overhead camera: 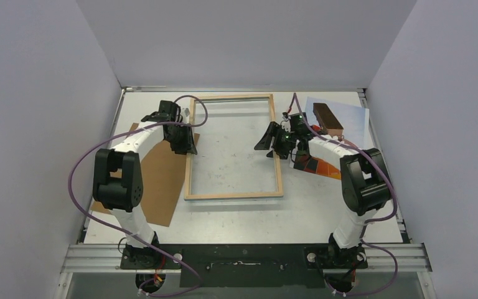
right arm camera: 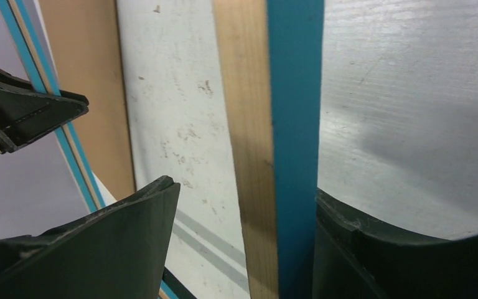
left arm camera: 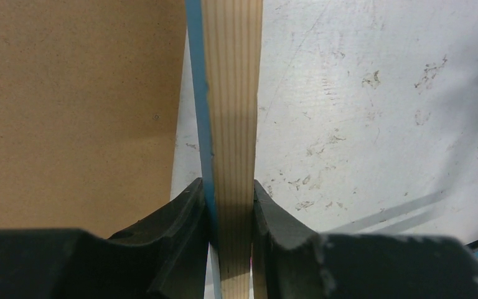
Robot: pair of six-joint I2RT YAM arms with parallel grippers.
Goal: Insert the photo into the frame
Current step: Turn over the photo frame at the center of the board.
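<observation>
— Left side?
— The brown backing board (overhead camera: 162, 180) is being noted flat beneath the left arm. The frame (overhead camera: 233, 195), wood back up, is being pinched at its left rail by the left gripper (left arm camera: 231, 205), seemingly to steady it.
— Right side?
— The right rail is being straddled by the right gripper (right arm camera: 246, 193), jaws spread, not clamped. The photo (overhead camera: 353, 121) is being observed on the table (overhead camera: 299, 212), just right of the frame, outside it.

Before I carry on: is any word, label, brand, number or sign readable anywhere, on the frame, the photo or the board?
None: no view shows any readable text.
The frame: bare wood and blue edge, no marking.
The photo: picture only, no caption visible.
The backing board: plain brown, no print.
</observation>
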